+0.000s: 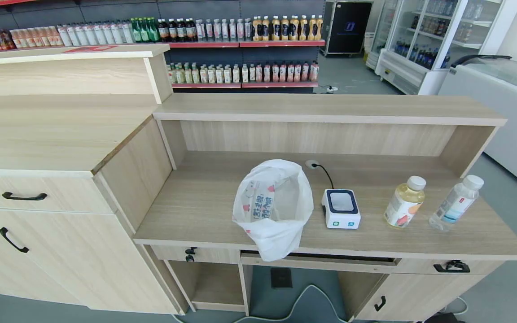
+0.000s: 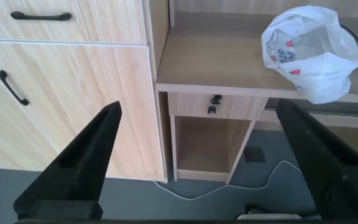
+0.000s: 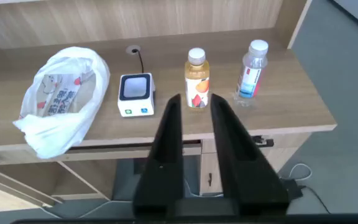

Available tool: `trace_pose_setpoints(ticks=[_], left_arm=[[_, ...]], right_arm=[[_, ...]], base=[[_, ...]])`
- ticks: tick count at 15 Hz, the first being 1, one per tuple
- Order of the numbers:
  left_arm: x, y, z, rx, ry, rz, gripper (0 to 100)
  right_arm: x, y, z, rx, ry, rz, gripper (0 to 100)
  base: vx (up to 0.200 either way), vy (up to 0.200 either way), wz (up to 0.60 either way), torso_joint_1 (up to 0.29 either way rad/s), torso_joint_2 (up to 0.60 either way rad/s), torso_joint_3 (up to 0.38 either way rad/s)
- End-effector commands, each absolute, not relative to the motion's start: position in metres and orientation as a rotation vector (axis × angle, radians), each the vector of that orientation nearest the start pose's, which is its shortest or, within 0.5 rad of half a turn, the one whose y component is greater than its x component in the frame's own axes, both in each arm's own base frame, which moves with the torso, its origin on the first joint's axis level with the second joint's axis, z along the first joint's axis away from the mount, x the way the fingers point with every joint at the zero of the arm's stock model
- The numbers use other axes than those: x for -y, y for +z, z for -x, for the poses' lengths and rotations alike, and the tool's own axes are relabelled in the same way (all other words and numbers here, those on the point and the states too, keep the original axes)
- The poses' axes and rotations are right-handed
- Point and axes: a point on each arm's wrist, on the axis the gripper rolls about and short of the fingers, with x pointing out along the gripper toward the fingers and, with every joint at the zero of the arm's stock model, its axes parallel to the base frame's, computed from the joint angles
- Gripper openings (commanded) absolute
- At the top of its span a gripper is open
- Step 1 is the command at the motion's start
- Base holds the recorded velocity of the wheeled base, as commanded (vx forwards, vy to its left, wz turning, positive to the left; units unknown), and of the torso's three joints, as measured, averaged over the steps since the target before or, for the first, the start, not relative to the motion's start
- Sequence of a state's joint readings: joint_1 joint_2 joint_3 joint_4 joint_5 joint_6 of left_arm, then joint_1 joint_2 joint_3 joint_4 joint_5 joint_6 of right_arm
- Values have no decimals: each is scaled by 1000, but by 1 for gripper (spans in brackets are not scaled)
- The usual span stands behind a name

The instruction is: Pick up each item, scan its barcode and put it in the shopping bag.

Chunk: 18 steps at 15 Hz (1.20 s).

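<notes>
At the right end of the counter [image 1: 204, 211]: yellow juice bottle [image 1: 405, 202] and clear water bottle [image 1: 456, 204], both upright, near each other, not touching. Nearer the middle: scanner [image 1: 340, 208], then shopping bag [image 1: 273, 206], mouth open, sagging over the front edge. Right gripper [image 3: 196, 102] off the counter, lined up on the juice bottle, only narrowly parted. Probably too tight for the body, so risks toppling it into its neighbour. Left gripper [image 2: 199, 106] spread wide, high, facing the cabinet.

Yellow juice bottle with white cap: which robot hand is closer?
Right. The right gripper is well back from and above the yellow juice bottle; the left gripper is far off, by the wooden cabinet.
</notes>
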<state>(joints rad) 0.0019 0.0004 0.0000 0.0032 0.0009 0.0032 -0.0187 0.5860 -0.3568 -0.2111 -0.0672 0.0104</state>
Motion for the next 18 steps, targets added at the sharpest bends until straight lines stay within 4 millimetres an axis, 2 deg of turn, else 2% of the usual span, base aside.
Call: trace_pose_setpoints(ticks=[1,3,4,5,6,7,8,14,18], left_arm=[[0,75,23,-3,3,-3,100],[0,75,23,-3,3,-3,100],[0,75,23,-3,3,-3,100],[0,75,23,-3,3,-3,100],[0,75,23,-3,5,-3,100],[0,75,23,-3,2,-3,100],[0,75,23,-3,3,-3,100],[0,75,23,-3,5,-3,100],[0,75,23,-3,3,-3,100]], right_arm=[[7,198,-136,-145,-105,-9,100],[16,190,-160,-170,-142,-36,100],[26,177,-187,-219,-153,-53,100],[33,167,-201,-228,-154,-55,100],[45,147,-217,-257,-161,-42,100],[52,138,-223,-274,-177,-15,100],[66,119,-237,-309,-208,15,100],[84,74,-274,-329,-233,57,100],[95,61,-289,-300,-311,59,100]], base=[[0,0,0,0,0,0],[0,0,0,0,0,0],[0,0,0,0,0,0],[0,0,0,0,0,0],[0,0,0,0,0,0],[0,0,0,0,0,0],[0,0,0,0,0,0],[0,0,0,0,0,0],[0,0,0,0,0,0]])
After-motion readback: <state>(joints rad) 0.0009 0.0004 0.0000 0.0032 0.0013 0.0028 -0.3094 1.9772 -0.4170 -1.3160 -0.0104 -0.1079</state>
